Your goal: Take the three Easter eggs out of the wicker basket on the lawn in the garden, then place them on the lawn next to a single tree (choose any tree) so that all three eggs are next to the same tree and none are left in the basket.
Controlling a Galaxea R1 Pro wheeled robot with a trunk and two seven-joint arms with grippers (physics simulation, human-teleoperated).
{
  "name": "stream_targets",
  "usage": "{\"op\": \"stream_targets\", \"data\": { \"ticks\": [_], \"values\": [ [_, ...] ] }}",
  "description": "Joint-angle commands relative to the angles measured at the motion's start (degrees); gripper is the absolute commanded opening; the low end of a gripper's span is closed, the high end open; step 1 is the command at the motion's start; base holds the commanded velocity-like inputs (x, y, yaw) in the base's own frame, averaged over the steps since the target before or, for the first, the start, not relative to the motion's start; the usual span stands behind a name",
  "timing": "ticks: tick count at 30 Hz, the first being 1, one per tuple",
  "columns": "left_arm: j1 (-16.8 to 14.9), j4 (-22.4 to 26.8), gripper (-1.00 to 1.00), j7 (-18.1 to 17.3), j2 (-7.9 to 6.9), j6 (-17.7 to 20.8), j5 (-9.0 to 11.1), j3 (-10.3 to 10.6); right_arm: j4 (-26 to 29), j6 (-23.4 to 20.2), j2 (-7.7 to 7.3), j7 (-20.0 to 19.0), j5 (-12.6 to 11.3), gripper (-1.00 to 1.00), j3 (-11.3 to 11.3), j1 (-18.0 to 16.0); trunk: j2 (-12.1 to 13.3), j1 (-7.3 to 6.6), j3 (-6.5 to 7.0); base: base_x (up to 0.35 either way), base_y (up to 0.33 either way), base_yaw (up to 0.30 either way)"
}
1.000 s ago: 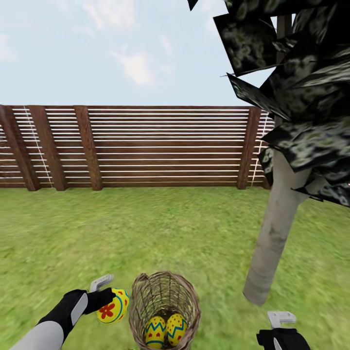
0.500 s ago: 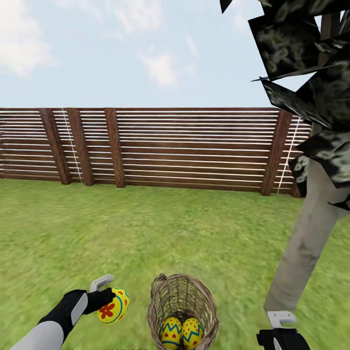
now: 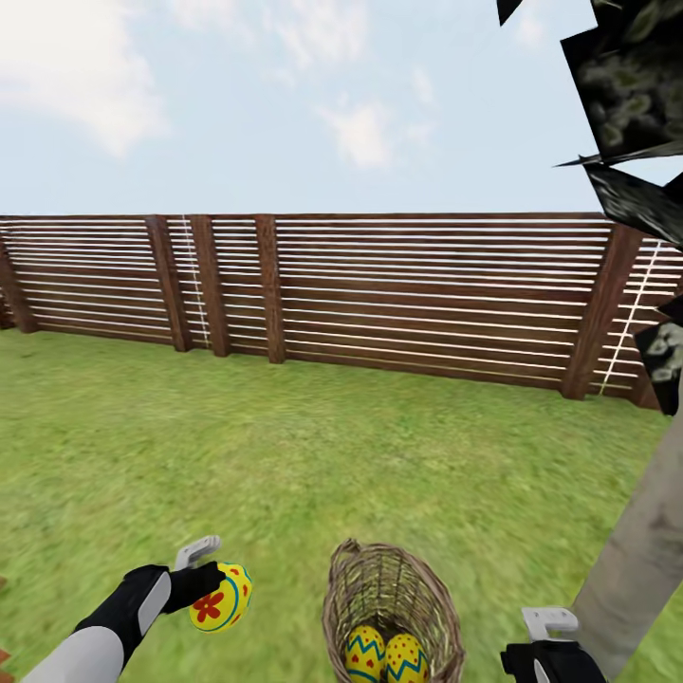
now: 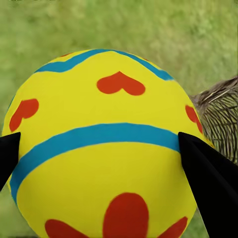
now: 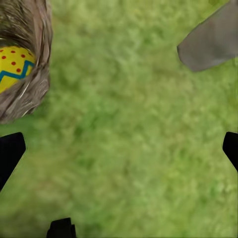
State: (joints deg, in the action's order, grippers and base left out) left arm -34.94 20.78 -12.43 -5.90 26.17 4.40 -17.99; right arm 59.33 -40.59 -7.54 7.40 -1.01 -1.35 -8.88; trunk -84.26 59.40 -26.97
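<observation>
While my left end effector (image 3: pixel 211 575) is clamped on 1 yellow egg with red flower and blue bands (image 3: pixel 221 598), the brown open-weave wicker basket (image 3: pixel 393 607) holding 2 eggs (image 3: pixel 384 655) sits between my arms; the pale grey trunk (image 3: pixel 637 565) stands rightward, nearer my right end effector (image 3: pixel 549 623), fingers apart.

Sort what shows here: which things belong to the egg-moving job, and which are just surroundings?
Belongs to the job:
- Easter egg gripped in the left gripper
- two Easter eggs lying in the wicker basket
- tree trunk beside the basket
- lawn
- right gripper, open and empty, over grass

Just surroundings:
- slatted wooden fence
- sky with clouds
</observation>
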Motion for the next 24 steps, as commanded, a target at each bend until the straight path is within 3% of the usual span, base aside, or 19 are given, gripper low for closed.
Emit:
{"op": "stream_targets", "data": {
  "ticks": [1,13,17,24],
  "values": [
    [0.0,0.0,-1.0,-0.1,0.02,0.5,0.4,-0.3,0.1,-0.3,-0.02,0.2,-0.1,1.0,0.0,0.0,0.4,-0.23,0.12,0.0,0.0,0.294],
    [0.0,0.0,-1.0,-0.1,0.01,0.5,0.4,-0.2,0.1,-0.3,-0.02,0.2,-0.1,1.0,0.0,0.0,5.2,-2.86,2.27,0.0,0.0,0.294],
    [0.0,0.0,-1.0,-0.1,0.09,0.4,0.4,-0.3,0.1,-0.3,-0.02,0.2,-0.6,1.0,0.0,0.0,6.8,-3.74,2.99,0.0,0.0,0.052],
    [0.0,0.0,-1.0,-0.1,0.1,0.3,0.5,-0.3,0.1,-0.3,-0.02,0.2,-0.7,1.0,0.0,0.0,6.8,-3.74,2.99,-0.003,0.0,0.0]
  ]
}}
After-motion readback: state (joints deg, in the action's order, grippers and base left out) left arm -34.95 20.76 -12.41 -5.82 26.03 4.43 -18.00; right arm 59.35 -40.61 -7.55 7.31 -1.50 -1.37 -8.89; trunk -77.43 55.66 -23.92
